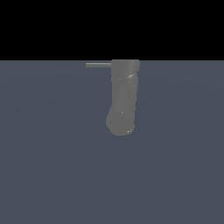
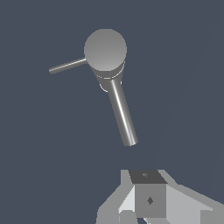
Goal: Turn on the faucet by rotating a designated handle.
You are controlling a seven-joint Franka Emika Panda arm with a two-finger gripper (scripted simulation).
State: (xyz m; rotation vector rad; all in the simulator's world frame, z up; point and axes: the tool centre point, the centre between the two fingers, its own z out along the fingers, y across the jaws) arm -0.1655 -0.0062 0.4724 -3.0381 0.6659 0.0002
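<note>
**A:** Grey on grey, that's the trouble. The faucet [image 1: 123,98] stands near the middle of the surface [image 1: 48,175] in the exterior view, and its handle [image 1: 98,65] sticks out toward nine o'clock from the top end, thin and short.

**B:** From the wrist view I see two rods: the handle [image 2: 68,65] at about eight o'clock off the round cap, and a thicker spout [image 2: 122,113] running down toward five. Pushing the wrong one seems the likeliest mistake.

**A:** Agreed. And the claw [image 2: 148,199]?

**B:** Only its body shows at the frame's edge, well apart from the faucet [image 2: 105,49]. Whether its fingers are spread or closed, I cannot tell.

**A:** A rod that slim could slip off a finger if contact lands near its tip, I'd guess.

**B:** Room looks generous, though. Nothing else sits around the handle, so approaching from nine o'clock seems unobstructed. The exterior view doesn't show the arm at all.
</note>
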